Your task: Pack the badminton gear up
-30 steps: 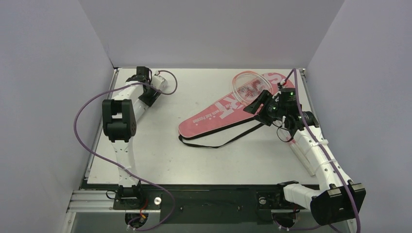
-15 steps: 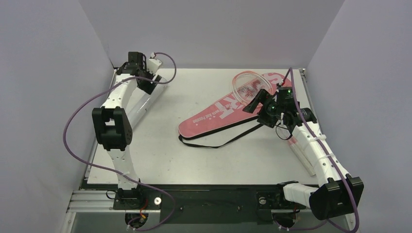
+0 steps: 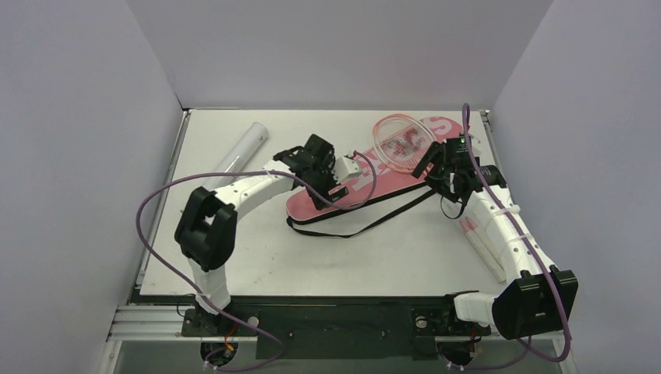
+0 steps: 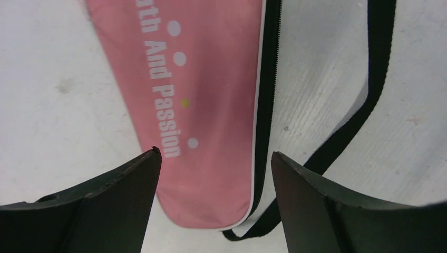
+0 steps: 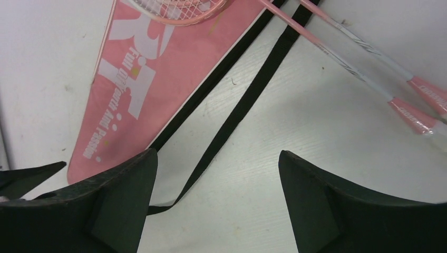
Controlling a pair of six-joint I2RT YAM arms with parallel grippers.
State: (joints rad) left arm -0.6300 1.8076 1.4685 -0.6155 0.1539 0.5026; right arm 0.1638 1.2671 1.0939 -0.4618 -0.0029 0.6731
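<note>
Left gripper [image 4: 214, 153] and right gripper [image 5: 217, 154] both hung wide open and empty by the pink racket cover [image 4: 211, 105], white print reading "And Passion".

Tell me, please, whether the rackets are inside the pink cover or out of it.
Out: the rackets lie on top of the pink cover, handles on the table.

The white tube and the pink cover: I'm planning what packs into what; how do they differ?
The tube is plain white and round; the cover is flat, pink, with white lettering and a black strap. The tube lies alone at the far left; the cover lies toward the right with a racket head on its wide end. Both lie diagonally on the table.
</note>
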